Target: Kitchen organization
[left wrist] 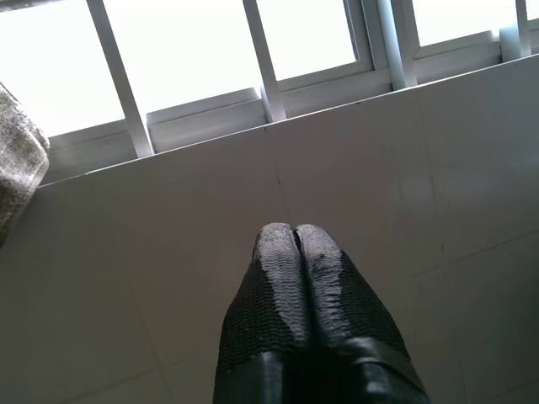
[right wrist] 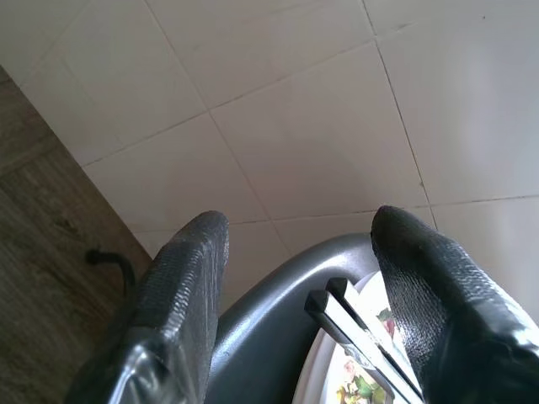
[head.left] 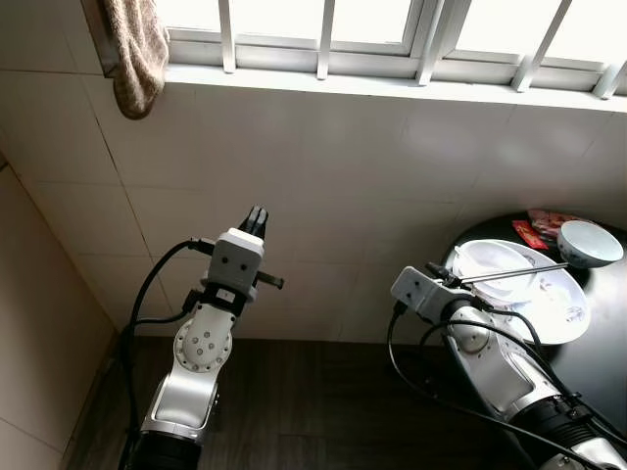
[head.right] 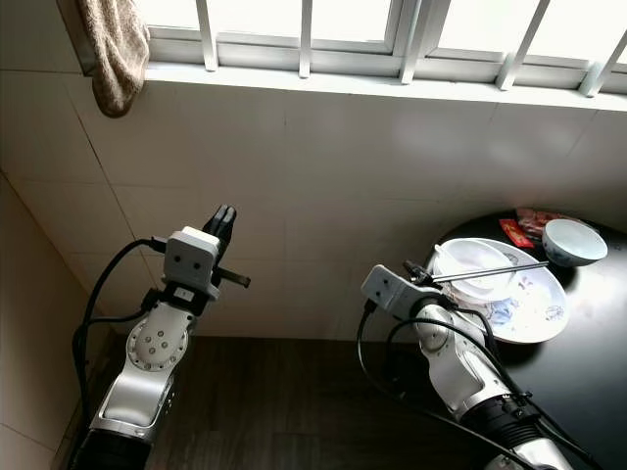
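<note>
A pair of silver chopsticks [head.left: 514,273] lies across a white bowl [head.left: 495,262] that sits on a white patterned plate [head.left: 566,315], on a round black table [head.left: 602,367] at the right. My right gripper [right wrist: 299,227] is open at the table's left edge. The chopsticks' ends [right wrist: 354,324] lie just past its fingertips, between the two fingers and untouched. A blue-and-white bowl [head.left: 589,242] stands behind the plate. My left gripper [left wrist: 293,236] is shut on nothing, raised at the left and aimed at the tiled wall.
Red packets [head.left: 537,231] lie at the back of the table. A white tiled wall [head.left: 372,196] runs under a barred window [head.left: 392,34]. A brown towel [head.left: 137,54] hangs at the upper left. Dark wooden floor [head.left: 313,401] lies below.
</note>
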`<state>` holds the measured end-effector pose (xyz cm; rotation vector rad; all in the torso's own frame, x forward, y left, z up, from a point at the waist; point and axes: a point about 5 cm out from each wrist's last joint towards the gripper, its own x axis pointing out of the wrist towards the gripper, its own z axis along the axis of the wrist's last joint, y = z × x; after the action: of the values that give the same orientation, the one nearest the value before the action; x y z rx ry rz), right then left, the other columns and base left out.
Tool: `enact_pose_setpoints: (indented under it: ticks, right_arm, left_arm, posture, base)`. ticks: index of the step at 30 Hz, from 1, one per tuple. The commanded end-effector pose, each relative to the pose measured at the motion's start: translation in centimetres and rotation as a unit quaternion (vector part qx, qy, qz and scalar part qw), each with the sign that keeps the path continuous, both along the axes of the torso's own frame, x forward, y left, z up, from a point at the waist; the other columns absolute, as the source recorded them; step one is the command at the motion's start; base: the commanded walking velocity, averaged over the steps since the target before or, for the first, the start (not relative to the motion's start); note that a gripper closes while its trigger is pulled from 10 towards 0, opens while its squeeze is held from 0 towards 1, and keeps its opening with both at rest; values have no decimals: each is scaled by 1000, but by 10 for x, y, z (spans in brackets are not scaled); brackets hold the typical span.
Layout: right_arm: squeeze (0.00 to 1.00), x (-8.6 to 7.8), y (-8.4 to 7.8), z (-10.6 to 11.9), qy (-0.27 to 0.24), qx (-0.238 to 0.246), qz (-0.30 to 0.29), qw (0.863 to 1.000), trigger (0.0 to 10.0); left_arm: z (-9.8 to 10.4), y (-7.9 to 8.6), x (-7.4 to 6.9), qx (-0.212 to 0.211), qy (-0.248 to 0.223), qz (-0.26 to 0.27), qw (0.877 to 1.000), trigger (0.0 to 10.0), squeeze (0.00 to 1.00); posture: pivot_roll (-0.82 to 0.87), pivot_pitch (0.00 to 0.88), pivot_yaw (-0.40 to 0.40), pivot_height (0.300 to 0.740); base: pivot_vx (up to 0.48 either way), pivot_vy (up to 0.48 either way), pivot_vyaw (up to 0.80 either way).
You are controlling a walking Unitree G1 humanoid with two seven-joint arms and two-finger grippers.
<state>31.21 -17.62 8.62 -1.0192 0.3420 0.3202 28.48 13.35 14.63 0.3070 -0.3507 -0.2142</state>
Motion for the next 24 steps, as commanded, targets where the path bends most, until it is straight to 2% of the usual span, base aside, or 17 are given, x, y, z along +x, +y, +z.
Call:
enact_pose_setpoints:
  ticks: [1, 9, 24]
  right_arm:
    - [0, 4, -5, 5, -15, -21, -2, 1000, 10000]
    - [0, 9, -13, 7, -42, -62, -6, 997, 10000]
    - [0, 11, -25, 2, -43, -71, -30, 996, 10000]
  left_arm:
    - [-1, -3, 1, 7, 6, -8, 1000, 10000, 0]
    - [-2, -4, 0, 7, 7, -10, 1000, 10000, 0]
    - [-4, -5, 0, 8, 9, -9, 1000, 10000, 0]
  posture:
    - [-37, 0, -76, 740]
    - [-37, 0, -77, 740]
    - [-35, 0, -80, 740]
  base:
    - [0, 0, 0]
    - [0, 0, 0]
    - [0, 0, 0]
